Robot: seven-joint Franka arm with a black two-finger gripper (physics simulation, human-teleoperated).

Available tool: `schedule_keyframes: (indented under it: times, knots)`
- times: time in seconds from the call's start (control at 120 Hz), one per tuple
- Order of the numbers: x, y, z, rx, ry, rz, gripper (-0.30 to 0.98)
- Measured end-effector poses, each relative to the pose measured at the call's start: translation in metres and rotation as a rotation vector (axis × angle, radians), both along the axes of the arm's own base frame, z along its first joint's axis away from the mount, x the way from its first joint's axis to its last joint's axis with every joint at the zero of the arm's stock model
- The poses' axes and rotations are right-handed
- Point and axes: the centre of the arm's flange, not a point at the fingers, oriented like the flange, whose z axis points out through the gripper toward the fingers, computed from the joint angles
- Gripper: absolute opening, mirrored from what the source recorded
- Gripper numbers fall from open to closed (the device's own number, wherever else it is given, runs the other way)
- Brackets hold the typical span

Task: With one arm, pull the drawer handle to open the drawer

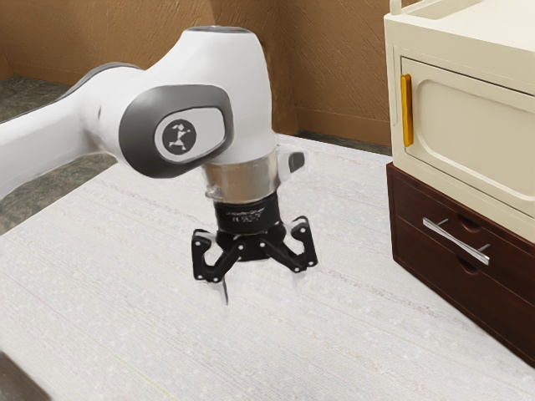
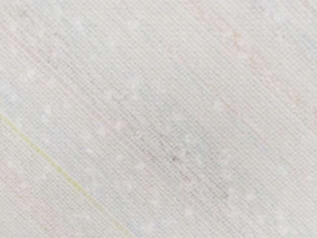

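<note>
I have the arm (image 1: pixel 194 92) hanging over the open middle of the white table (image 1: pixel 167 334), well short of the cabinets that stand toward the table's edge at the exterior view's right. The gripper (image 1: pixel 256 266) points down with its fingers spread wide and nothing between them, which suits a start: it leaves me room to straddle a bar without opening first. My target is the silver drawer handle (image 1: pixel 456 241), a slim bar held off the front of the dark wooden drawer unit (image 1: pixel 410 213) on two short posts, so there should be space behind it for a fingertip. That drawer front looks flush, so I take it as shut. The cream cabinet (image 1: pixel 476 125) sits on top, and its upright golden handle (image 1: pixel 407 110) is a different pull, one I should keep clear of. The wrist view has bare tabletop with a thin yellow line (image 2: pixel 64 173) across it, so the camera gives me no aim on the handle from here. I judge the next move to be a swing toward the drawer front, tilting the hand to face it; coming in too steeply could knock the overhanging cabinet or slip off the bar.
</note>
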Motion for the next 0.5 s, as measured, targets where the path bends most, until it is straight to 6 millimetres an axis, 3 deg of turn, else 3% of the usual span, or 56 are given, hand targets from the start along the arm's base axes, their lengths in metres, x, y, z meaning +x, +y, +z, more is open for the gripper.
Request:
schedule_keyframes:
  times: [0.117,0.183,0.258,0.308,0.4,0.5]
  knots:
    - [0.016,0.046,0.011,-0.010,-0.069,0.218,0.69]
    - [0.017,0.056,0.022,-0.029,-0.095,0.300,0.69]
    - [0.016,0.049,0.046,-0.047,-0.138,0.353,0.69]
    - [0.018,0.043,0.051,-0.051,-0.148,0.382,0.69]
    - [0.047,0.030,0.049,-0.052,-0.166,0.436,0.69]
    - [0.067,0.008,0.027,-0.078,-0.170,0.457,0.69]
